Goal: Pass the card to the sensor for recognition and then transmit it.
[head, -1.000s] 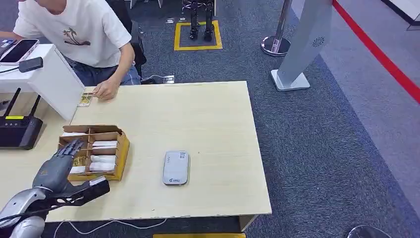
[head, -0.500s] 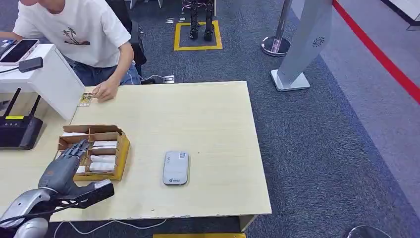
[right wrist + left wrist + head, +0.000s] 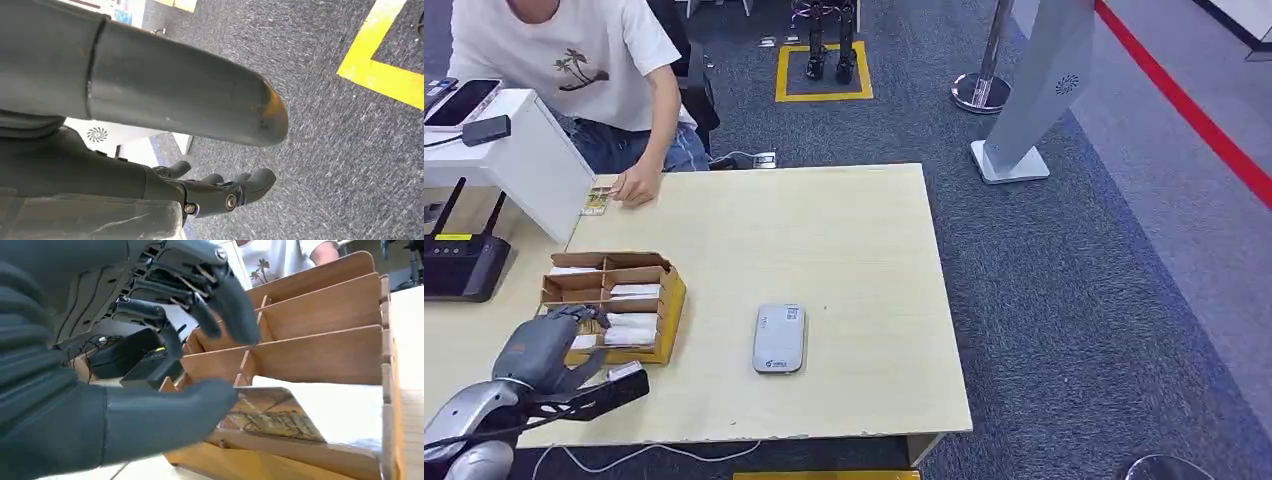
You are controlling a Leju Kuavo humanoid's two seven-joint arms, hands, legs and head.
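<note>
A brown cardboard box (image 3: 668, 299) with several compartments stands on the left of the table and holds white cards (image 3: 632, 321). My left hand (image 3: 542, 347) hangs over its near left corner, fingers bent down into a compartment. In the left wrist view, the thumb (image 3: 165, 415) and the fingers (image 3: 220, 305) stand apart above a picture-printed card (image 3: 275, 415) lying in the box (image 3: 320, 350); nothing is gripped. The grey-white sensor (image 3: 779, 338) lies flat near the table's middle, right of the box. My right hand (image 3: 225, 192) hangs over the floor, holding nothing.
A person in a white shirt (image 3: 574, 60) sits at the far left corner, one hand (image 3: 636, 185) resting by a small card (image 3: 596, 200) on the table. A black router (image 3: 459, 262) and a white stand (image 3: 529, 160) stand left of the box. The table edge (image 3: 954, 330) is at the right.
My left hand has drawn back toward me and its fingers have bent down into the box's near left compartment. The person has shifted slightly.
</note>
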